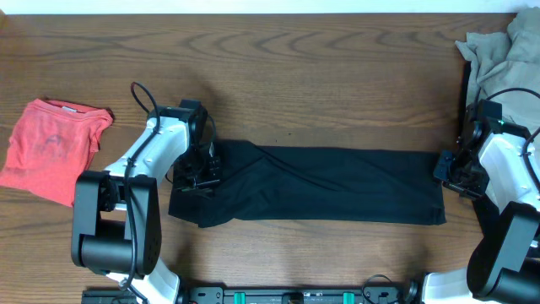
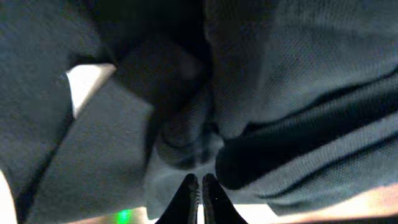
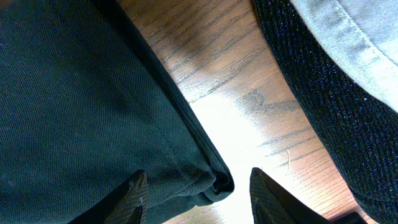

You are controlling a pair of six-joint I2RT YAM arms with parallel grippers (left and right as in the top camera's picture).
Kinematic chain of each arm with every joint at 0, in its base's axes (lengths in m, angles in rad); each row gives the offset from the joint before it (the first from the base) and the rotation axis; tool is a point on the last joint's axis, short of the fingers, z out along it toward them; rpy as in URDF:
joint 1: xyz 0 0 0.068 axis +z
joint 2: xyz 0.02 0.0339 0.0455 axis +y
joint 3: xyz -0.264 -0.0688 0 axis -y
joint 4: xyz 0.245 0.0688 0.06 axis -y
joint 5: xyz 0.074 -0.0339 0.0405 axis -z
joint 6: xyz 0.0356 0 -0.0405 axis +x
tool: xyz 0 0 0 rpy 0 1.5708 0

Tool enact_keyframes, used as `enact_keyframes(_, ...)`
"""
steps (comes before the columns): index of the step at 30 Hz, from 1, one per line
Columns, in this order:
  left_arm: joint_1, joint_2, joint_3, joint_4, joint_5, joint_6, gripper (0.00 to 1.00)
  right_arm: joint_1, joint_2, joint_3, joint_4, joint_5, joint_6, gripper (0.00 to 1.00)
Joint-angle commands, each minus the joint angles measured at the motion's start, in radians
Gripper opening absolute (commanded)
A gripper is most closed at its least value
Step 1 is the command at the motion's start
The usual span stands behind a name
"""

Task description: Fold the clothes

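Looking down on a black shirt point(image 1: 329, 186) stretching as a long folded band across the middle of the wooden tabletop point(image 1: 295, 76), its long edges running left to right. Holding the left gripper point(image 1: 196, 173) down on the shirt's left end, amid bunching cloth. Pressing its fingers point(image 2: 189, 196) nearly together in the left wrist view, seemingly pinching a dark fold, though hard to confirm through the blur. Hovering the right gripper point(image 1: 451, 173) above the shirt's right end, jaws standing wide apart. Straddling the hemmed corner in the right wrist view, with one finger point(image 3: 134, 193) hanging over the fabric and the other over bare wood. Showing a coral-red tee point(image 1: 51, 148) lying crumpled near the tabletop's left edge, well apart from the shirt. Showing a beige garment point(image 1: 498, 55) heaping up at the far right corner of the tabletop.
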Motion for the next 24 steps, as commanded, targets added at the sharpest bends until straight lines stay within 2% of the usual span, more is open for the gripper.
enact_keyframes(1, 0.002, 0.007, -0.002, 0.023, -0.029, -0.019, 0.25, -0.01, -0.019, -0.012, 0.004, -0.019, -0.036, 0.52)
enact_keyframes(4, 0.002, 0.006, 0.032, 0.037, -0.03, -0.019, 0.31, -0.01, -0.019, -0.027, 0.016, -0.068, -0.09, 0.55)
enact_keyframes(6, 0.002, 0.002, 0.068, 0.036, -0.032, -0.019, 0.31, -0.011, -0.019, -0.046, 0.042, -0.071, -0.125, 0.59)
enact_keyframes(13, 0.028, -0.068, 0.13, 0.035, -0.066, -0.032, 0.32, -0.011, -0.019, -0.157, 0.192, -0.083, -0.186, 0.61)
enact_keyframes(22, 0.069, -0.124, 0.13, 0.035, -0.082, -0.038, 0.32, -0.011, -0.019, -0.303, 0.353, -0.171, -0.234, 0.56)
enact_keyframes(24, 0.069, -0.124, 0.129, 0.035, -0.082, -0.038, 0.32, -0.011, -0.019, -0.324, 0.374, -0.172, -0.233, 0.49)
